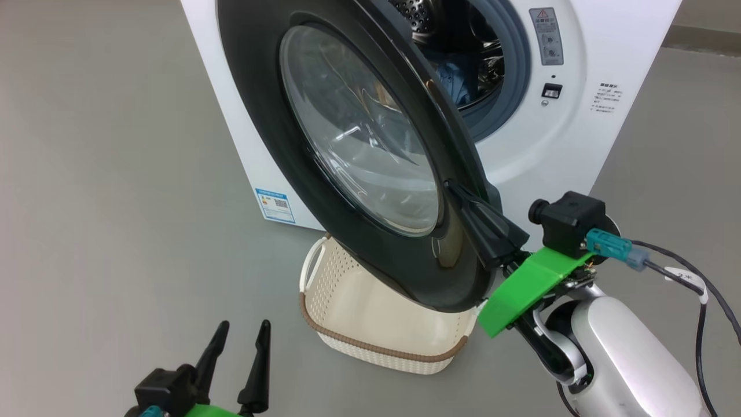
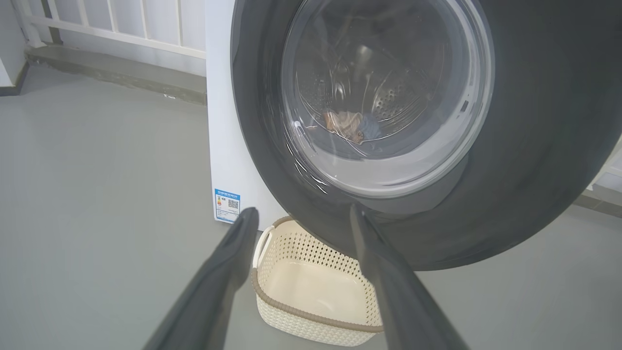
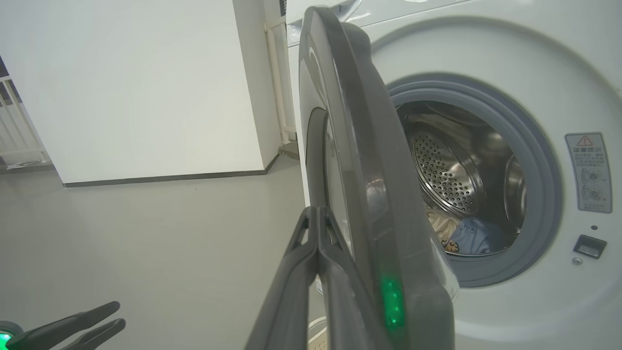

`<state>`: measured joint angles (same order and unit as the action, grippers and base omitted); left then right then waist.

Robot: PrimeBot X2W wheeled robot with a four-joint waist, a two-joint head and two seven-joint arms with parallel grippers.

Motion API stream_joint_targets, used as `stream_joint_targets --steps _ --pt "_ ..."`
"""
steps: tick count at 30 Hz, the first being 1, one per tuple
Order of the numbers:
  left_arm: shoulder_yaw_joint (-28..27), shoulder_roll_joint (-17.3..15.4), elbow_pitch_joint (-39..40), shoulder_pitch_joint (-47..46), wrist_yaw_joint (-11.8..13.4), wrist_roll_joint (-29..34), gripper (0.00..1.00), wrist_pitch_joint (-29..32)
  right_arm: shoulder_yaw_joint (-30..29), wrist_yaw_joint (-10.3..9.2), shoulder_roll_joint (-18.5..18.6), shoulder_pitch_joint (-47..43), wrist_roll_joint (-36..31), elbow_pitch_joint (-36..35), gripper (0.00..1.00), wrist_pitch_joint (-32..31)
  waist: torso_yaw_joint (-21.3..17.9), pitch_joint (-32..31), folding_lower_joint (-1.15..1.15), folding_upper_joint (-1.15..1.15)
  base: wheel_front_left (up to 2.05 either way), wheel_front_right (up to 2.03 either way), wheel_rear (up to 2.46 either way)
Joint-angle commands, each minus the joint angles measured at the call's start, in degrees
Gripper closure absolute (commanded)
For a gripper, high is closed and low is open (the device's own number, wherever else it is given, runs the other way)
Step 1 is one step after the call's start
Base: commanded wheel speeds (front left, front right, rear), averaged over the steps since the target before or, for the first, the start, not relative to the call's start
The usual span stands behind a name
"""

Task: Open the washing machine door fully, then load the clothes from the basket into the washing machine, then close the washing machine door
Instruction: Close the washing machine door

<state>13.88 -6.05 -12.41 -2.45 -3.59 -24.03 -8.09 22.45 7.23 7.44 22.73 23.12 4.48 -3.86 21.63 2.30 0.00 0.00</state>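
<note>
- Grey smooth floor (image 1: 87,174) is running thru the whole room; a white wall (image 3: 146,73) w/ dark skirting and a white railing (image 2: 121,24) are standing behind.
- White washing machine (image 1: 608,145) is sitting straight on the floor, blue label sticker (image 1: 275,204) low on its front corner.
- Its door (image 1: 255,116), black rim w/ clear glass bowl, is hanging partway open, angled out over the basket.
- Steel drum (image 3: 447,175) is showing inside the grey-blue gasket (image 3: 544,194); the clothes (image 3: 474,238), light blue plus cream cloth, are lying at the drum's bottom.
- Cream basket (image 1: 370,347) w/ brown rim is standing on the floor just in front of the machine, under the door's lower edge, its bare bottom showing.
- Right fingers (image 1: 486,226) are pressing together, gripping nothing, lying against the door's outer rim.
- Left fingers (image 1: 259,365) are spreading wide apart, holding nothing, hovering near the basket, apart from it.
</note>
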Motion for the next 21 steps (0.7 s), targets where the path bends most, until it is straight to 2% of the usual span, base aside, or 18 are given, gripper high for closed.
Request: stream_joint_targets --steps 1,15,21 --pt "-1.5 -0.1 0.9 -2.8 -0.2 -0.4 0.0 -0.8 1.0 0.25 -0.6 2.3 0.4 -1.0 1.0 0.6 0.2 0.3 0.0 0.0 0.0 0.0 0.0" --pt "-0.3 0.4 -0.4 -4.8 -0.4 -1.0 0.0 -2.0 1.3 0.25 -0.8 6.4 1.6 4.6 1.0 1.6 0.8 2.4 0.0 0.0 0.0 0.0 0.0" --pt "0.1 0.7 -1.0 -5.3 -0.3 -1.3 0.0 -2.6 -1.0 0.25 0.1 7.8 1.6 6.8 1.0 1.9 0.8 3.4 0.0 0.0 0.0 0.0 0.0"
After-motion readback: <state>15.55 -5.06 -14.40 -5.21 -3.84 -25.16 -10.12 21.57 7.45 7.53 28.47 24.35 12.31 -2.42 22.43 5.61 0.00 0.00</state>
